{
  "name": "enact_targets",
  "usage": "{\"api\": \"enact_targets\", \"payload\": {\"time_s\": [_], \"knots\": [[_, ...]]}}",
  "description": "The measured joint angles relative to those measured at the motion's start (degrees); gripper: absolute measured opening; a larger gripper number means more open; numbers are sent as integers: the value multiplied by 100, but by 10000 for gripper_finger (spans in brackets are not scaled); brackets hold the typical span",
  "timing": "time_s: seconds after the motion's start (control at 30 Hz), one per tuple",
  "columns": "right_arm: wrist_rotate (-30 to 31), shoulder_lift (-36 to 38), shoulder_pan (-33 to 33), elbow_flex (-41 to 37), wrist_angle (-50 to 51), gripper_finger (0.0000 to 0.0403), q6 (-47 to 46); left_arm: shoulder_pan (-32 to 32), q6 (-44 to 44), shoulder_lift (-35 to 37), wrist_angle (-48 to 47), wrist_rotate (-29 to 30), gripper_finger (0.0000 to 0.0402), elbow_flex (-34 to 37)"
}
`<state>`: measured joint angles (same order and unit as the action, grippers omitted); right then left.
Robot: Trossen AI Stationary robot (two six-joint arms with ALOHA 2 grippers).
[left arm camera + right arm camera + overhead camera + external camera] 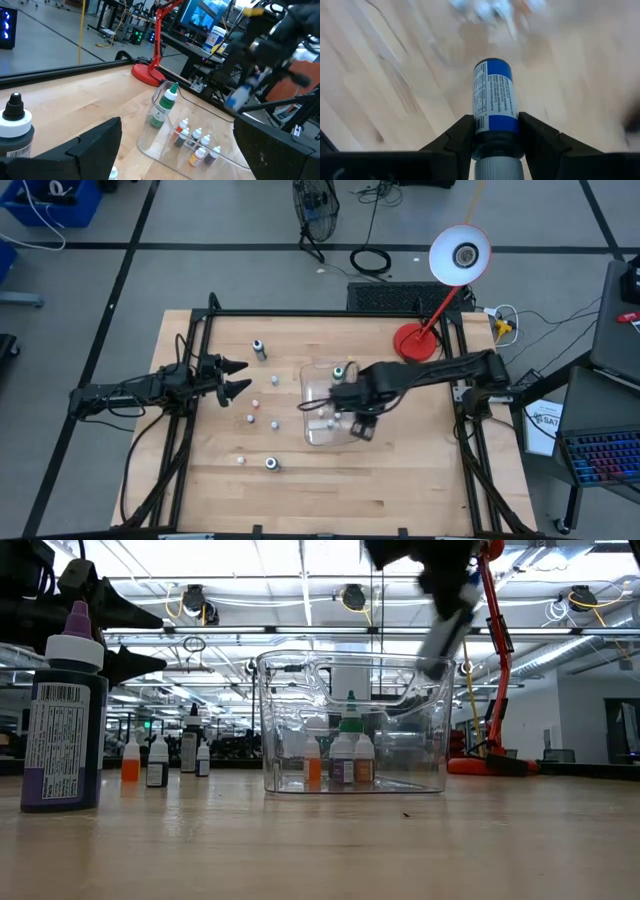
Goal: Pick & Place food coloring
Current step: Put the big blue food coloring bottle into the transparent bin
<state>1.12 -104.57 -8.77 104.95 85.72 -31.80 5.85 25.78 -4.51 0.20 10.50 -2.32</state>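
My right gripper (495,120) is shut on a small food coloring bottle (494,95) with a blue and white label and a pale grey cap. It hangs over the near right part of the clear tray (312,380). Several tiny bottles (342,760) stand on their bases inside the tray, and a green-capped one (167,100) is taller than the rest. More bottles (259,350) stand loose on the wooden table to the tray's left. My left gripper (240,377) waits open at the table's left side, pointing level toward the tray. My right gripper pinches the bottle's upper end (495,134), just below the grey cap, between its two fingers. The fingers point down from above. The bottle (443,635) hangs base down and a little tilted below them, lifted clear above the tray's rim.
A red desk lamp (412,340) stands on the table's far right corner. A large dark bottle with a pale cap (65,710) stands near the table's front edge. Small bottles (157,762) dot the left half. Black frame rails (200,330) run along the table's sides.
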Motion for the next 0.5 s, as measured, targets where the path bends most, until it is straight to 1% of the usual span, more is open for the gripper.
{"api": "enact_targets", "payload": {"time_s": [0.07, 0.2, 0.23, 0.33, 0.5], "knots": [[63, 211, -43, 0, 430, 132, -493, 0, 0, 2, 1, 0, 379, 0], [7, 572, -138, -412, 307, 132, -1205, 2, 0, 2, 1, 0, 379, 1], [-99, 596, -149, -571, 291, 132, -1326, 2, 0, 1, 0, 2, 379, 0], [-840, 565, -153, -1351, 434, 132, -1502, 0, 0, 1, 0, 0, 379, 1], [-2014, 559, -167, -2721, -619, 132, -1530, 2, 0, 2, 1, 0, 379, 1]]}}
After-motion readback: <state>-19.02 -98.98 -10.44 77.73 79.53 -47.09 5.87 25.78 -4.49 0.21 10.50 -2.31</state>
